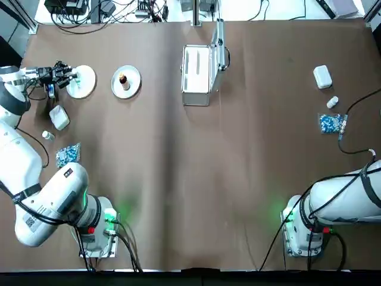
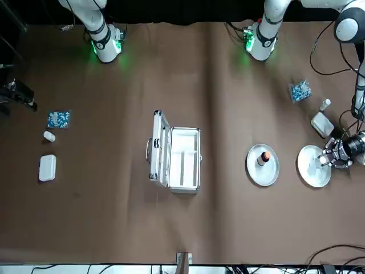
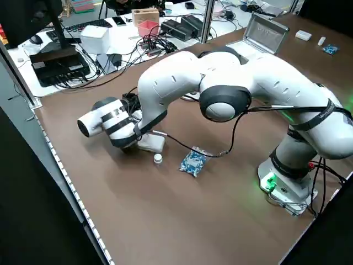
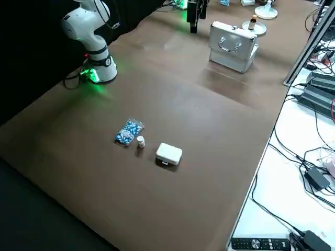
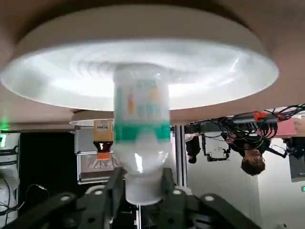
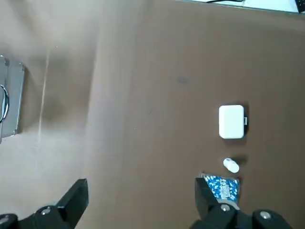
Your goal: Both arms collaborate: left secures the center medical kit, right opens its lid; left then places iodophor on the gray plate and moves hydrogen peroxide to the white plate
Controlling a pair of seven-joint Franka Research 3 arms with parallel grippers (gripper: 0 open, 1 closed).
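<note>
The medical kit [image 1: 197, 76] stands open at the far middle of the table, its lid [image 1: 219, 45] raised upright. On the rimmed gray plate [image 1: 132, 88] stands the brown iodophor [image 1: 123, 78]. My left gripper [image 1: 69, 76] lies low beside the white plate [image 1: 85, 83], at that plate's left edge. In the left wrist view it is shut on the cap end of the hydrogen peroxide [image 5: 141, 125], whose base meets the white plate [image 5: 209, 62]. My right gripper [image 6: 140, 200] hangs open and holds nothing, high over the table's right side.
A white box [image 1: 59, 117], a small vial [image 1: 47, 136] and a blue packet [image 1: 68, 155] lie near the left arm. A matching box [image 1: 322, 76], vial [image 1: 332, 102] and packet [image 1: 329, 123] lie at the right, with a cable beside them.
</note>
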